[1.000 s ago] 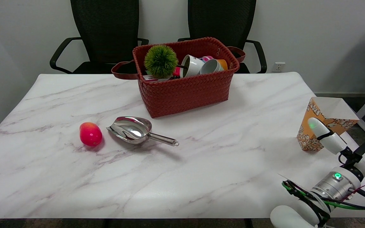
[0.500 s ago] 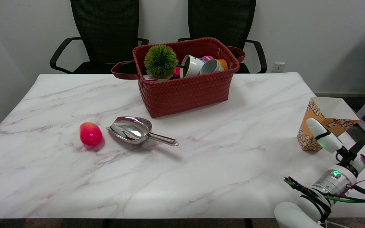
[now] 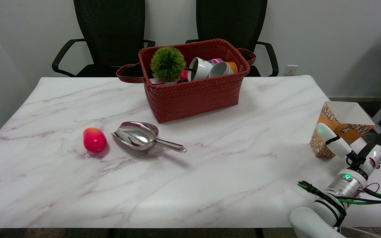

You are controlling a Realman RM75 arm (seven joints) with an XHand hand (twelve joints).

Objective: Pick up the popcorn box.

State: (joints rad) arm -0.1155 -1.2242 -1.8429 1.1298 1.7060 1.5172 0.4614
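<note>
One orange popcorn box (image 3: 328, 124) stands upright at the table's (image 3: 210, 185) right edge. The right hand (image 3: 356, 147) sits against the box's near side; one white finger (image 3: 328, 140) lies across its front face, but the fingers are open and do not grip the box. One red woven basket (image 3: 193, 92) holds one green spiky ball (image 3: 167, 63) and two mugs (image 3: 210, 68). One metal scoop (image 3: 141, 135) lies just beside one red mango (image 3: 94, 139); two black chairs (image 3: 111, 33) stand behind

popcorn box (image 3: 334, 123) upright at table (image 3: 210, 185) rt edge, rt hand (image 3: 349, 145) beside.
</note>
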